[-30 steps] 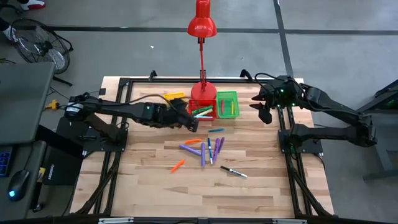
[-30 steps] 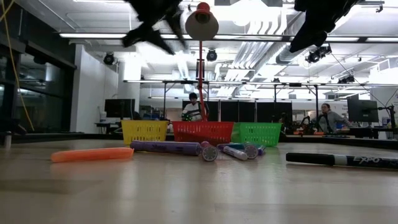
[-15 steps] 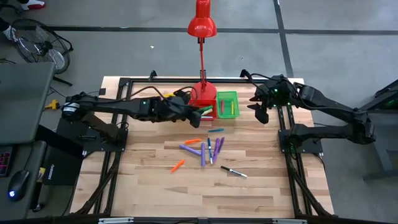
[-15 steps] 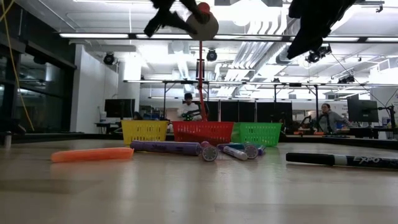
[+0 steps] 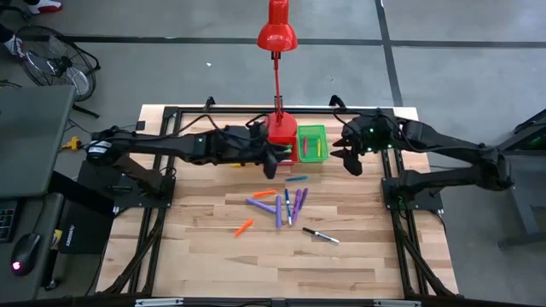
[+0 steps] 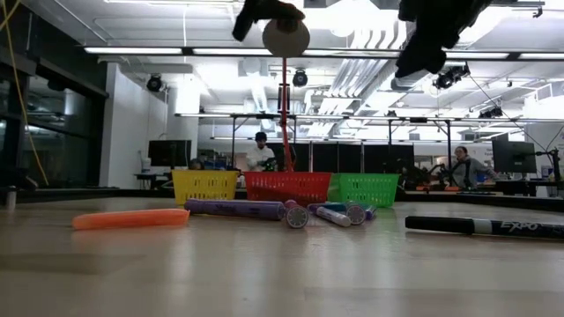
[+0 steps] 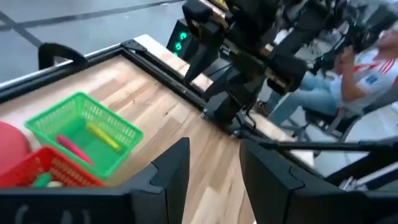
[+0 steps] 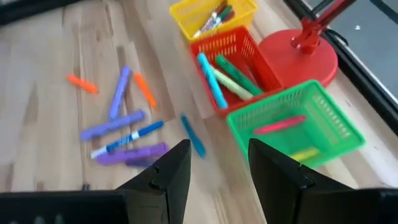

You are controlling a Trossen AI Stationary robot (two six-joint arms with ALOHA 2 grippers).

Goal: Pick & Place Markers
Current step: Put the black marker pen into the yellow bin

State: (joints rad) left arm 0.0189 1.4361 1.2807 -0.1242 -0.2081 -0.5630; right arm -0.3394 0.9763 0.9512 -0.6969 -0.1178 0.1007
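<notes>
From above, the loose markers (image 5: 281, 205) lie mid-worktop, most with long axes running near to far; the left tool (image 5: 271, 155) hovers over the red bin (image 5: 279, 150), nearer the cluster than the right tool (image 5: 350, 159). The left wrist view shows parted, empty fingers (image 7: 171, 168). The right wrist view shows likewise parted, empty fingers (image 8: 169, 168).

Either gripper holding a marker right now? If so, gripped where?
Neither. The left gripper and the right gripper both show an empty gap between open fingers. Both hang above the bins; loose markers lie on the table.
</notes>
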